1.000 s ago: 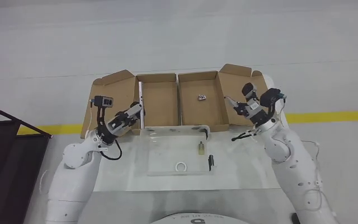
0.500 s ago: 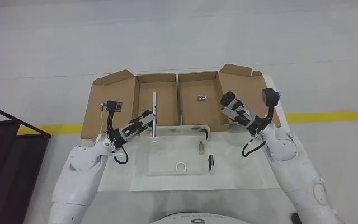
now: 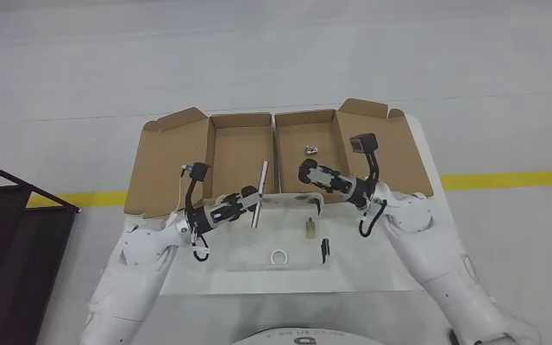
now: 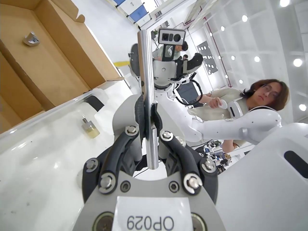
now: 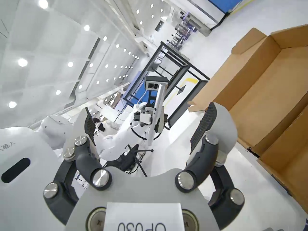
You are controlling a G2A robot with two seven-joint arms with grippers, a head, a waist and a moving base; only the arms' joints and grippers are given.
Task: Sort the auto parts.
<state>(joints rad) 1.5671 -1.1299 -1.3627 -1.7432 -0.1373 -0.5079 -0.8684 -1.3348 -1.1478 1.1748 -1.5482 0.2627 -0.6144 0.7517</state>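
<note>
My left gripper (image 3: 248, 199) is shut on a long silver metal bar (image 3: 261, 191), held over the far left part of the clear tray (image 3: 250, 259). In the left wrist view the bar (image 4: 147, 78) stands clamped between the fingers of the left gripper (image 4: 147, 116). My right gripper (image 3: 306, 172) is open with nothing in it and faces the bar from the right, above the tray's far rim. The right wrist view has the bar (image 5: 157, 111) some way off beyond the open right gripper (image 5: 148, 123).
Two open cardboard boxes stand behind the tray: the left box (image 3: 246, 155) and the right box (image 3: 323, 177) with a small metal part (image 3: 310, 150) inside. In the tray lie a small brass cylinder (image 3: 308, 228), a white ring (image 3: 279, 256) and a black part (image 3: 325, 250).
Both arms have swung in toward the middle. The left one carried the bar to the right; the right gripper moved left from the right box's flap toward the bar.
</note>
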